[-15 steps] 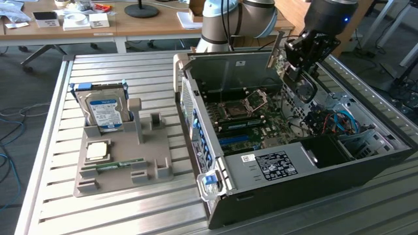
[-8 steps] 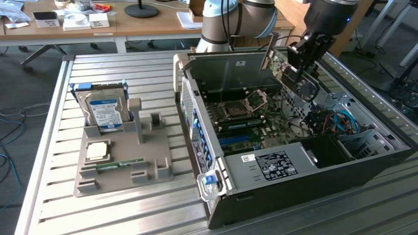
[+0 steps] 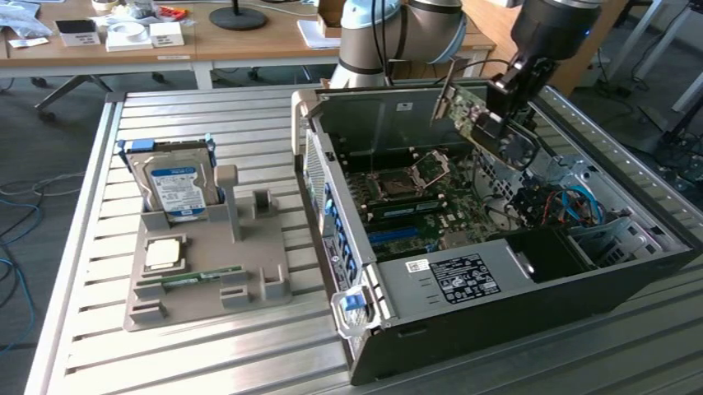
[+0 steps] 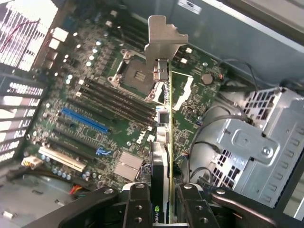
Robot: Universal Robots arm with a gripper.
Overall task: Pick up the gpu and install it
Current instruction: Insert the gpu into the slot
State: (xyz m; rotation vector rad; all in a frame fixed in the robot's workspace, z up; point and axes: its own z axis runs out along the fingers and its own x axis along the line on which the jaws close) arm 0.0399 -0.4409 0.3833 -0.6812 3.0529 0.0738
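Observation:
The gpu (image 3: 489, 123), a thin green-edged card with a black fan shroud and a metal bracket, hangs tilted above the open computer case (image 3: 648, 247). My gripper (image 3: 516, 95) is shut on it from above. In the wrist view I see the gpu (image 4: 164, 128) edge-on between my two black fingers (image 4: 137, 209), its silver bracket pointing away from me. Below it lies the motherboard (image 4: 109, 104) with its blue slot (image 4: 85, 121) and white slot (image 4: 61, 159).
A grey holder (image 3: 203, 284) on the slatted table (image 3: 176, 362) carries a hard drive (image 3: 176, 188), a CPU chip (image 3: 165, 253) and a RAM stick (image 3: 203, 274). Inside the case are a drive cage (image 4: 259, 137), cables and the CPU socket (image 4: 137, 76).

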